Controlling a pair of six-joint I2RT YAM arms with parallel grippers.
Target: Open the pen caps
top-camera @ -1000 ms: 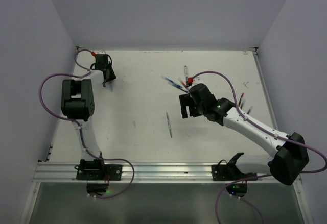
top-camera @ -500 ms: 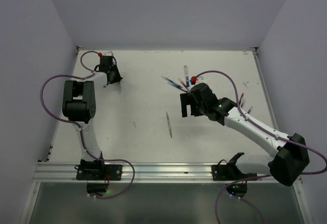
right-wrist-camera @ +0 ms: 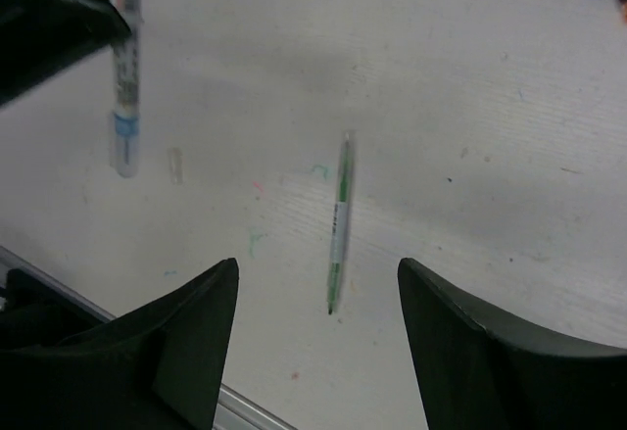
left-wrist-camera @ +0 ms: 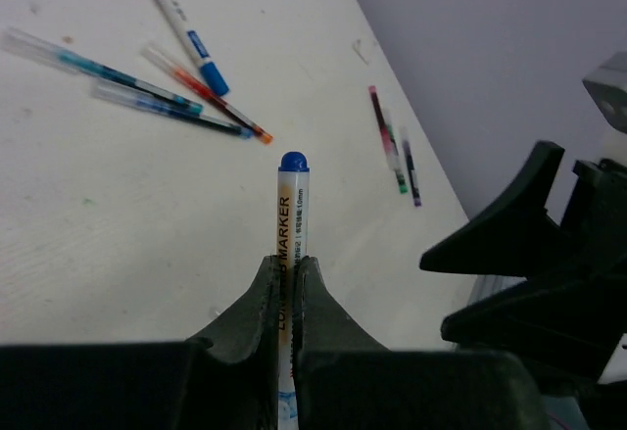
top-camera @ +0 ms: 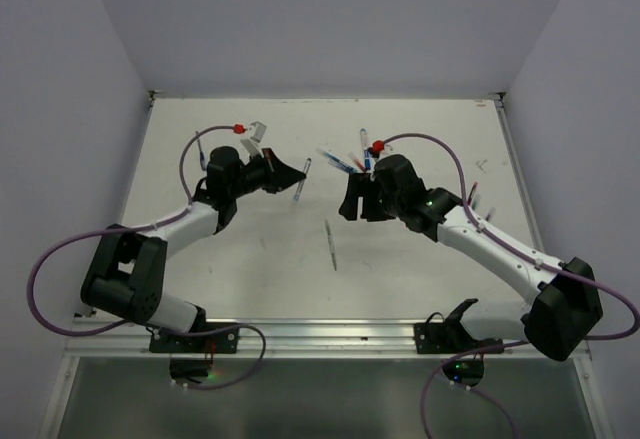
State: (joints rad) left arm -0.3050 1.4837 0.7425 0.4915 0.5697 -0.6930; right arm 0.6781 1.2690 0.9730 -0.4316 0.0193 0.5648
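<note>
One blue cap still seated on its marker, up off the table between the two arms. Clamped tight at the barrel by the left gripper, after a swing in from the far left corner within the last second. Met by the right gripper, jaws spread wide, holding nothing, newly turned to face it. Looks like the pull-off set up but not begun. Leaves a green pen lying below and a cluster of pens further back.
</note>
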